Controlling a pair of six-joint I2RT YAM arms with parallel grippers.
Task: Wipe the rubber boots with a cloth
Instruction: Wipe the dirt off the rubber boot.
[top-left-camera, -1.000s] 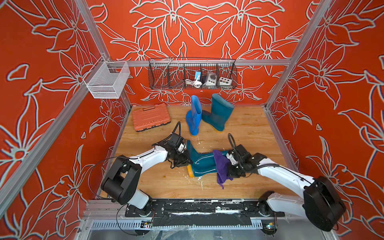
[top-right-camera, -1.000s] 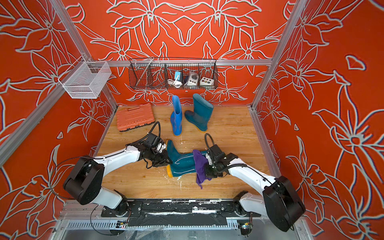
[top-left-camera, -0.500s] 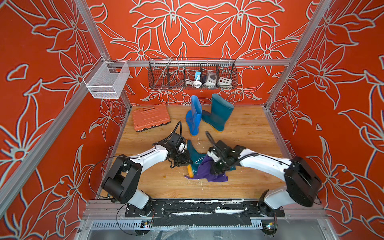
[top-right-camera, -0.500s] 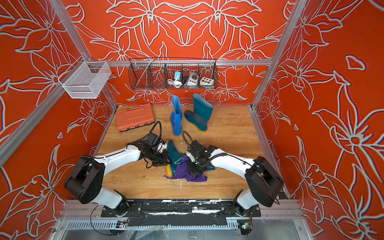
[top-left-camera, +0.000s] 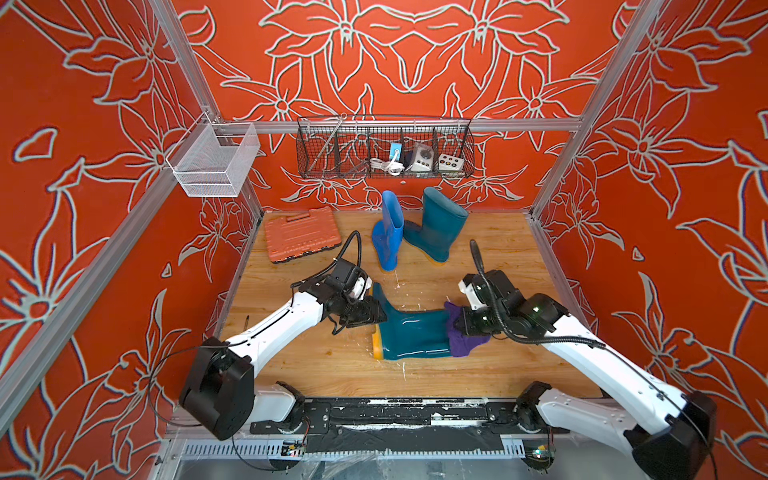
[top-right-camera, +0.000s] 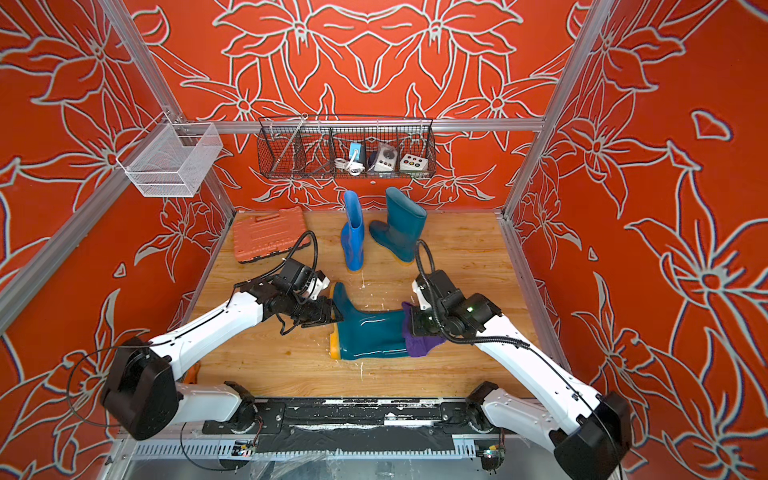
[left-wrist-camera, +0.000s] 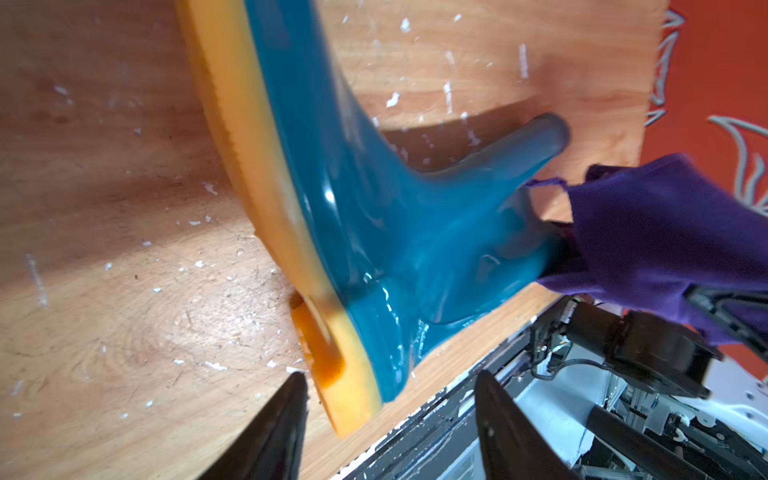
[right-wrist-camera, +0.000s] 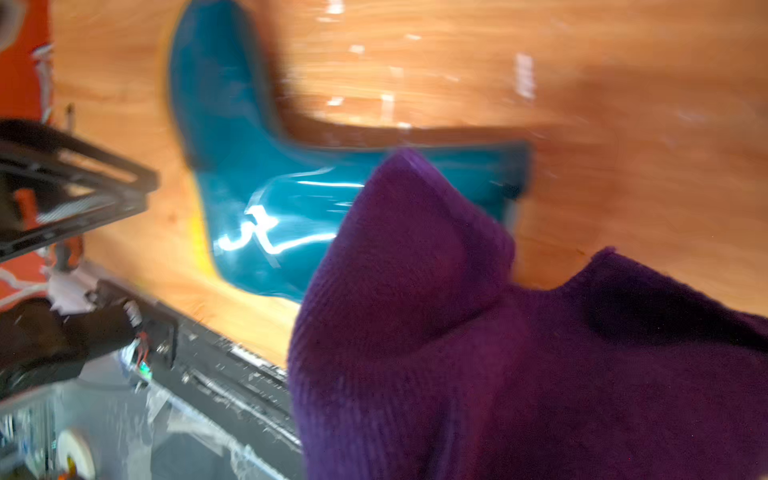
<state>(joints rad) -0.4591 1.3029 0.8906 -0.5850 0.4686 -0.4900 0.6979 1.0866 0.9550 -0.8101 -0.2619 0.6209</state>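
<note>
Recording one dark teal boot (top-left-camera: 411, 332) lying on its side at mid-bench, yellow sole facing the left arm, toe pointing toward the back wall, shaft mouth facing the right arm. Finding the purple cloth (top-left-camera: 463, 347) bunched over that shaft mouth, touching the boot and trailing onto the wood.

Noting the right gripper (top-left-camera: 467, 324) pressed together on the cloth, its fingers buried in fabric in both top views. Getting little from the right wrist view: heavy blur, with cloth filling much of it. Noting the left gripper (left-wrist-camera: 390, 382) spread, fingertips straddling the heel end of the sole, finger bases cut off at the picture edge. Unable to tell contact between either fingertip and the sole.

Logging a bright blue boot (top-left-camera: 388, 237) and a second dark teal boot (top-left-camera: 438, 226) standing upright just beside each other near the back wall, well apart from the lying boot. Logging an orange tool case (top-left-camera: 301, 235) lying flat in the back left corner.

Observing bare bench (top-left-camera: 498, 257) between the standing pair and the lying boot, along the right wall, and between the lying boot and the front edge.
</note>
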